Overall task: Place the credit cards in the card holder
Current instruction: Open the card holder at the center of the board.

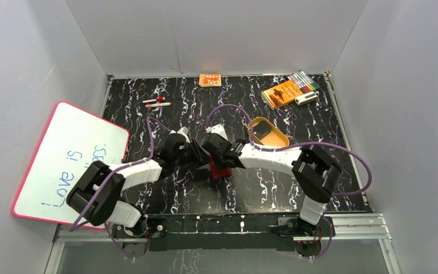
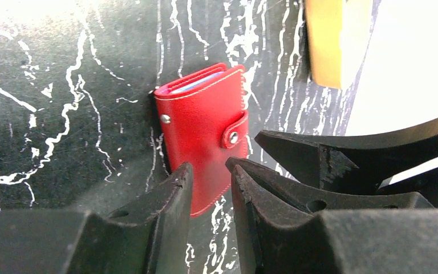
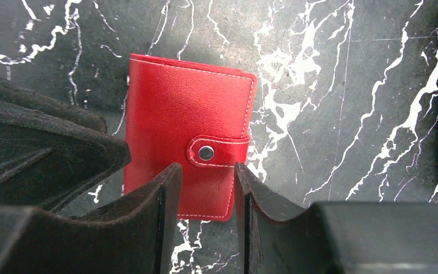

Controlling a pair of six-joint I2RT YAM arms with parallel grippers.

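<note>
The card holder [image 3: 188, 128], a red wallet, lies shut on the black marbled table with its snap tab [image 3: 206, 152] fastened. Pale blue sleeves show at its far edge [image 2: 197, 84]. My left gripper [image 2: 210, 173] hovers over its near end, open by a narrow gap with nothing between the fingers. My right gripper [image 3: 205, 174] faces it from the other side, also open and empty over the wallet's near edge. One dark credit card [image 1: 266, 134] lies in the tan oval tray [image 1: 278, 137]. Both arms cover most of the wallet [image 1: 222, 170] in the top view.
A whiteboard [image 1: 63, 157] leans off the table's left edge. At the back stand a small orange box [image 1: 210, 80], two pens [image 1: 157, 103], an orange booklet [image 1: 281, 93], markers [image 1: 304, 80] and a small white object [image 1: 307, 98]. The two grippers nearly touch.
</note>
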